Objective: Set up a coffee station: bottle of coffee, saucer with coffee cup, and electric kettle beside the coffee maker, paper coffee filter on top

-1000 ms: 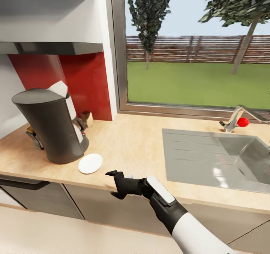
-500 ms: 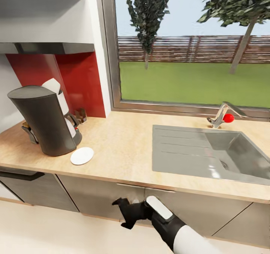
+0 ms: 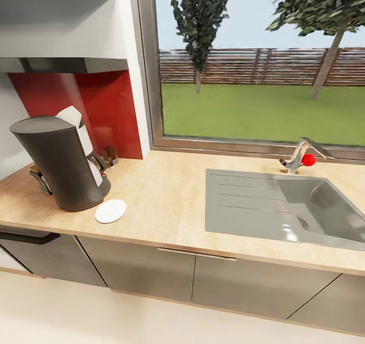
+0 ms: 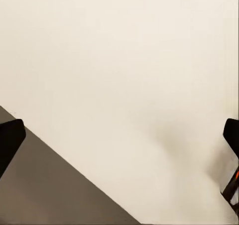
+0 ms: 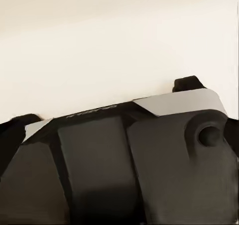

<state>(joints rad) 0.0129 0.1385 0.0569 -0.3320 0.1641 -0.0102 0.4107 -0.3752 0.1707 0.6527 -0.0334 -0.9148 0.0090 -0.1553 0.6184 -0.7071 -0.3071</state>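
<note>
Head view: saucer touching coffee maker on countertop

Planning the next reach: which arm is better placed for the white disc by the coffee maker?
Probably left: the white disc lies beside the coffee maker at the counter's left end, the left arm's side, and the left gripper is open.

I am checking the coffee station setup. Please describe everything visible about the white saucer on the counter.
The saucer is a plain, matte white round disc, empty, with no cup on it. It lies flat on the light wood-look countertop near the front edge, right beside the base of the dark grey coffee maker. Whether it touches that base cannot be told.
</note>
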